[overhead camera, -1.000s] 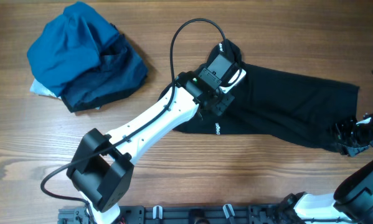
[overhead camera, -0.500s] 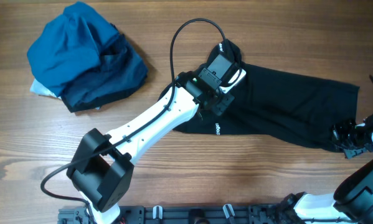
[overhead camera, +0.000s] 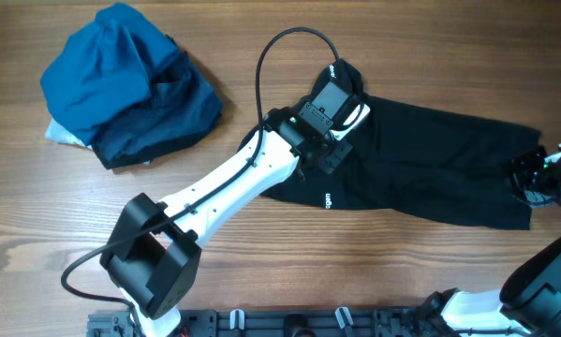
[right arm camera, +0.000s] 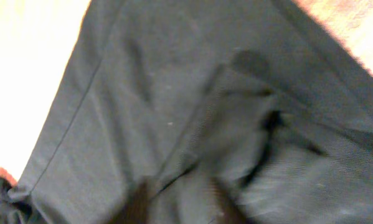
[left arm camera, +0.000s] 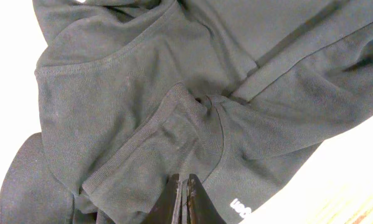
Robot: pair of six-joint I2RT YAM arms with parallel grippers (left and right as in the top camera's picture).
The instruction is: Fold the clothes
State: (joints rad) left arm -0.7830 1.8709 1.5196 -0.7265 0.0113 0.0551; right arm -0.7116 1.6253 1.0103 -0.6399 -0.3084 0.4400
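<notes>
Black shirt (overhead camera: 430, 159) lies lengthwise on the right half of the surface (overhead camera: 402, 281). Change noted: the right jaws have moved up along the shirt's far right edge, and its lower right corner now lies squarer and flatter. I read that as straightening; no fold made yet. Right jaws' grip: cannot tell, wrist view blurred. Left jaws closed tight, above the left end. Fabric matte, fine-knit, limp, seamed, with small white lettering (overhead camera: 326, 199). Blue bundle (overhead camera: 121, 84) well apart.
</notes>
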